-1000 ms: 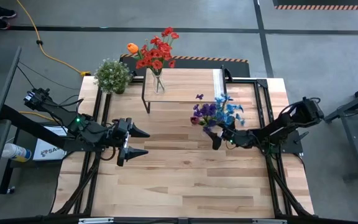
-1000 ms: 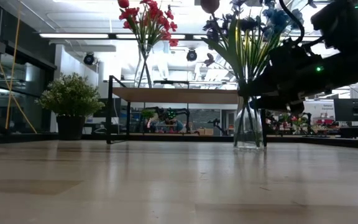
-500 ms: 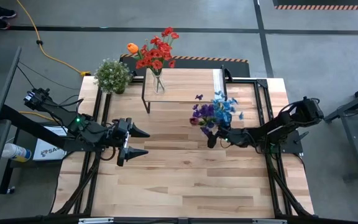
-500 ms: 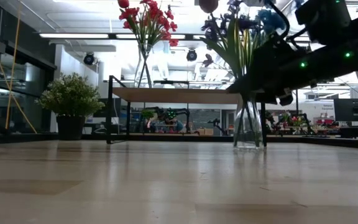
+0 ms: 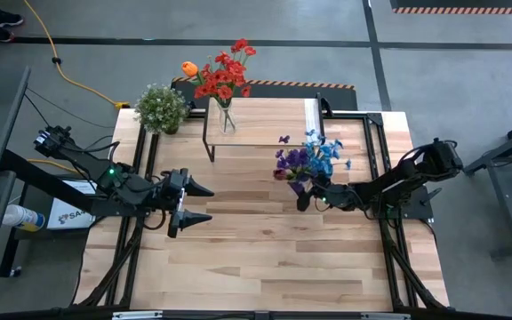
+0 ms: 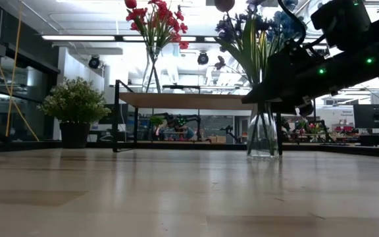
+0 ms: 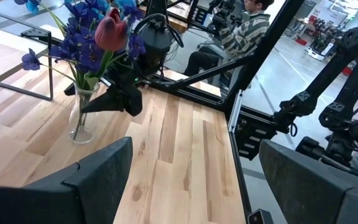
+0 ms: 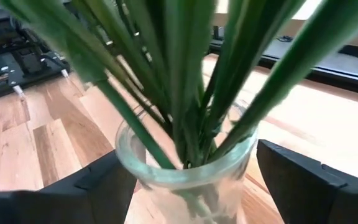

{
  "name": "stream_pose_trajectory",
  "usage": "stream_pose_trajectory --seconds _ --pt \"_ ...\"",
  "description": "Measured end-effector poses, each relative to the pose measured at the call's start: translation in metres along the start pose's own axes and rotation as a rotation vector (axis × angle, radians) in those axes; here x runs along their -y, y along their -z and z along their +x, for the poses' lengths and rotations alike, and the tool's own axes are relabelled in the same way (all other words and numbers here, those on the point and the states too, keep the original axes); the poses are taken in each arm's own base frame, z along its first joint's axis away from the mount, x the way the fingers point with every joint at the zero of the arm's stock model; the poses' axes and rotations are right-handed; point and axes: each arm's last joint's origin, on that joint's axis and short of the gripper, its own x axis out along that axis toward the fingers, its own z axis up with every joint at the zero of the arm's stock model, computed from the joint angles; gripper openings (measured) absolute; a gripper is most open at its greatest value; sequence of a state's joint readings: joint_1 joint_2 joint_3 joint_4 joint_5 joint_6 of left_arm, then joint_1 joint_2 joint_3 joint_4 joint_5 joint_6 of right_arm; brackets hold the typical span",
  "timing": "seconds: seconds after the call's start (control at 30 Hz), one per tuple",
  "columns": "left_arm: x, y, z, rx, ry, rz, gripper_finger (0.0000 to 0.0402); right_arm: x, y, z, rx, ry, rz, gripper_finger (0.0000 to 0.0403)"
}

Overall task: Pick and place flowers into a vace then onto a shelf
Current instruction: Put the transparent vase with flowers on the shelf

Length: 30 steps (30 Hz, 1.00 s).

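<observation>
The right hand [image 5: 305, 197] is at the neck of a clear glass vase [image 6: 262, 135] standing on the table [image 5: 265, 258]. Its fingers [image 8: 319, 183] are spread apart, one on each side of the rim. The right wrist view shows a gap between each finger and the glass, so nothing is gripped.

This vase holds blue and purple flowers [image 5: 309, 158] with one dark maroon bloom [image 7: 107, 32]; their green stems [image 8: 179, 81] rise between the fingers. The blooms stand above the hand, on the side facing the shelf [image 5: 265, 124].

The shelf lies just beyond the right hand, with the bouquet between them. A second glass vase [image 5: 227, 118] with red flowers [image 5: 225, 73] and one orange bloom [image 5: 189, 68] stands on its wood top. A bushy potted plant [image 5: 161, 108] sits on the table beside the shelf's far end.

The left hand [image 5: 196, 203] hangs over the table, well apart from the right hand and both vases, fingers [image 7: 95, 177] wide apart and empty.
</observation>
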State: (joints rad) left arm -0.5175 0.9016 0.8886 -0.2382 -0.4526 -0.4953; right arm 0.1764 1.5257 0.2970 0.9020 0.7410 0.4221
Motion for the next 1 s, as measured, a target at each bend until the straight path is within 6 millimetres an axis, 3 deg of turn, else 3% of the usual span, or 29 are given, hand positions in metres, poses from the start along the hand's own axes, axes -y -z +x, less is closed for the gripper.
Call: stream_pose_trajectory --seconds 0.2,0.43,0.77,1.0 --pt "0.000 0.000 0.000 0.000 0.000 0.000 0.0381 0.000 0.000 0.000 0.010 0.017 0.017 0.0262" --pt "0.000 0.000 0.000 0.000 0.000 0.000 0.0381 0.000 -0.001 0.000 0.012 0.015 0.027 0.0163" --pt "0.000 0.000 0.000 -0.004 -0.002 0.002 0.0381 -0.003 -0.013 -0.002 0.075 -0.015 0.074 0.0164" --pt "0.000 0.001 0.000 -0.007 -0.004 0.003 0.0381 -0.014 -0.052 -0.009 0.157 -0.061 0.114 0.0164"
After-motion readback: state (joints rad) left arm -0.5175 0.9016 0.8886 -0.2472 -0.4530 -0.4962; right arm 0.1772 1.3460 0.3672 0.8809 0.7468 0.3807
